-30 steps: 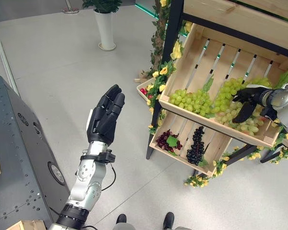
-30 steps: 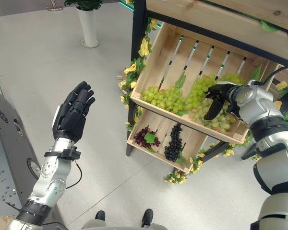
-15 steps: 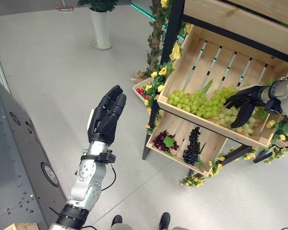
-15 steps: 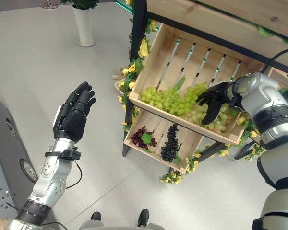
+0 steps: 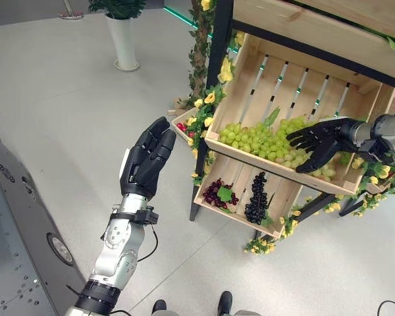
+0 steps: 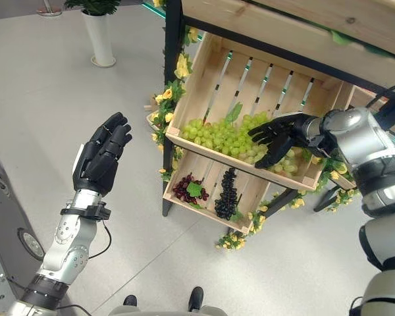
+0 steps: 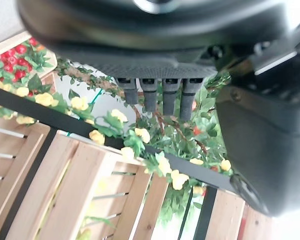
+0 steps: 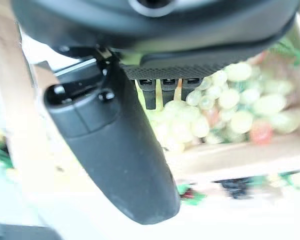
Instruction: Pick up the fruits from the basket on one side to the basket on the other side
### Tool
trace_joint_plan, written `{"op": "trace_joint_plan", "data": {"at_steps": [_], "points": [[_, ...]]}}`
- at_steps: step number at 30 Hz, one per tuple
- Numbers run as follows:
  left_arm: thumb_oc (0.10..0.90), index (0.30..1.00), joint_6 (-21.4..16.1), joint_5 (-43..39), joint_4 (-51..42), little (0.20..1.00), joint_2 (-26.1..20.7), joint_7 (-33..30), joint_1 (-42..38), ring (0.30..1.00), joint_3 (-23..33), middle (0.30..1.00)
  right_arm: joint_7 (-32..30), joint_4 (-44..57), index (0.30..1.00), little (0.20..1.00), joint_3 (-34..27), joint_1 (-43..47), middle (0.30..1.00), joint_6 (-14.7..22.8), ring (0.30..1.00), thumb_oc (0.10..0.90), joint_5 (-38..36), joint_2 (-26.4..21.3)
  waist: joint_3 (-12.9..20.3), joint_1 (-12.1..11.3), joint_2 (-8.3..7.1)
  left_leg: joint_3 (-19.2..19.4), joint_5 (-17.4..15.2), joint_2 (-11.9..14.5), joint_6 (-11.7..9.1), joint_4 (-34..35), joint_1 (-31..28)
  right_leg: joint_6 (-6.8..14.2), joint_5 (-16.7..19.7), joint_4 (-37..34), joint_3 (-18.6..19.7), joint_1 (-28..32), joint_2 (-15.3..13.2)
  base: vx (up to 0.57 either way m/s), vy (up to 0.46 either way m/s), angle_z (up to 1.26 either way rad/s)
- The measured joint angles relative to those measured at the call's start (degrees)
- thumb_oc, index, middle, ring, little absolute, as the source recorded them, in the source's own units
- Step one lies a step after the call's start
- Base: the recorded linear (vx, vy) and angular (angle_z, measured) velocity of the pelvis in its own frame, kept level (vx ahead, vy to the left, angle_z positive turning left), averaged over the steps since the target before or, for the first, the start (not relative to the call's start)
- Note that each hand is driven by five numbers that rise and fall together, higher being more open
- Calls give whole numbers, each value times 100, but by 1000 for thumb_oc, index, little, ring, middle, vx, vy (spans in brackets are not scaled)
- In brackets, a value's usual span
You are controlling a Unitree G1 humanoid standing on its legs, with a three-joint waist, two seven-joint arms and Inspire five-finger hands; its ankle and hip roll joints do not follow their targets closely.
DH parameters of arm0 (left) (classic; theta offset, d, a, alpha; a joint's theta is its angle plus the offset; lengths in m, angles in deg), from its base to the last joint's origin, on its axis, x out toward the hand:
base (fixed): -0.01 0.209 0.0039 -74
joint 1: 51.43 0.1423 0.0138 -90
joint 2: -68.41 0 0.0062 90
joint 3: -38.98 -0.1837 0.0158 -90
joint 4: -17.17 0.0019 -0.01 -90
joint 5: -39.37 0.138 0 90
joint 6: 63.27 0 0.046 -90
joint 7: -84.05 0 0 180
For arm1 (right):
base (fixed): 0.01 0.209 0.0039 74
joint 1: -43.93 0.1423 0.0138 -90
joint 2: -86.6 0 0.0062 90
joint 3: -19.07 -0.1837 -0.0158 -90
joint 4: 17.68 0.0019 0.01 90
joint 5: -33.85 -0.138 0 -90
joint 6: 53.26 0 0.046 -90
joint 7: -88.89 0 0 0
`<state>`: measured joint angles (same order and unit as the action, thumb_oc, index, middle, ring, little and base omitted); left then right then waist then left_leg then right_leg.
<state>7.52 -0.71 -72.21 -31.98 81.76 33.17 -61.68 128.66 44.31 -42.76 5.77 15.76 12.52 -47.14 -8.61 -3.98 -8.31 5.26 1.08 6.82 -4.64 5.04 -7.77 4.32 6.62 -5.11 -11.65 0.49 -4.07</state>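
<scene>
Slanting wooden crates (image 5: 296,85) of green and dark grapes (image 5: 263,139) sit on a black-framed rack.

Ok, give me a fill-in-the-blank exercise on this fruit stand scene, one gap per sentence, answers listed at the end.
1. The right hand hovers with spread fingers over the ____ grapes in the upper crate.
2. The left hand is raised with straight fingers and holds ____.
3. The lower crate holds a bunch of ____ grapes and a dark red bunch.
4. A white pot with a plant stands on the ____.

Missing words: green; nothing; black; floor
</scene>
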Motion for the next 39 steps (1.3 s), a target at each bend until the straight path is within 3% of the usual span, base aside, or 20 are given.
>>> {"op": "trace_joint_plan", "data": {"at_steps": [3, 7, 14, 18, 22, 29, 39], "points": [[800, 900, -16, -1, 0, 900, 0, 54, 11, 900, 24, 900, -733, 575, 900, 900, -731, -908, 900, 11, 900, 800, -436, 62, 3, 8, 11, 9, -5, -1, 7, 0, -4, 1, 0, 0, 14, -1, 0, 2, 2, -1], [800, 900, -72, -9, -1, 900, -2, 158, 113, 900, 240, 900, -1611, 1329, 900, 900, -1658, -1961, 900, 141, 900, 800, -590, 491, 13, 93, 66, 46, -13, -9, 17, 0, -15, 4, 3, 0, 45, -4, -8, 1, 1, -1], [800, 900, -128, -10, -3, 900, 7, 169, 128, 900, 289, 900, -2594, 2027, 900, 900, -2153, -2735, 900, 387, 900, 800, -1084, 1052, 95, 274, 307, 141, -45, -18, 38, 3, -55, 19, 12, -1, 141, -6, -15, 7, 13, -6], [800, 900, -140, -6, -5, 900, 93, 167, 128, 900, 288, 900, -3030, 2509, 900, 900, -2603, -3346, 900, 642, 900, 800, -1599, 1704, 106, 330, 396, 145, -57, -12, 36, 4, -46, 17, 9, -1, 159, -15, -6, 6, 39, -2], [800, 900, -144, -4, -5, 900, 137, 152, 136, 900, 288, 900, -3206, 2866, 900, 900, -2763, -3867, 900, 1164, 900, 800, -1766, 2343, 107, 390, 473, 146, -59, -9, 39, 6, -25, 19, 11, -1, 173, -35, -16, 17, 37, -2], [800, 900, -176, -2, -5, 900, 278, 63, 137, 900, 273, 900, -3207, 3091, 900, 900, -2657, -3935, 900, 2282, 900, 800, -1734, 2840, 107, 339, 677, 144, -59, -15, 39, 34, -10, 23, 13, -1, 161, -45, -26, 13, 51, 2], [800, 900, -211, 1, -68, 900, 327, -202, 144, 900, 196, 900, -3321, 3740, 900, 900, -2397, -3933, 900, 4038, 900, 800, -1730, 3412, 107, 220, 703, 130, -57, -18, 39, 4, 0, 24, 15, -1, 135, -65, -35, 0, 0, 0]]}}
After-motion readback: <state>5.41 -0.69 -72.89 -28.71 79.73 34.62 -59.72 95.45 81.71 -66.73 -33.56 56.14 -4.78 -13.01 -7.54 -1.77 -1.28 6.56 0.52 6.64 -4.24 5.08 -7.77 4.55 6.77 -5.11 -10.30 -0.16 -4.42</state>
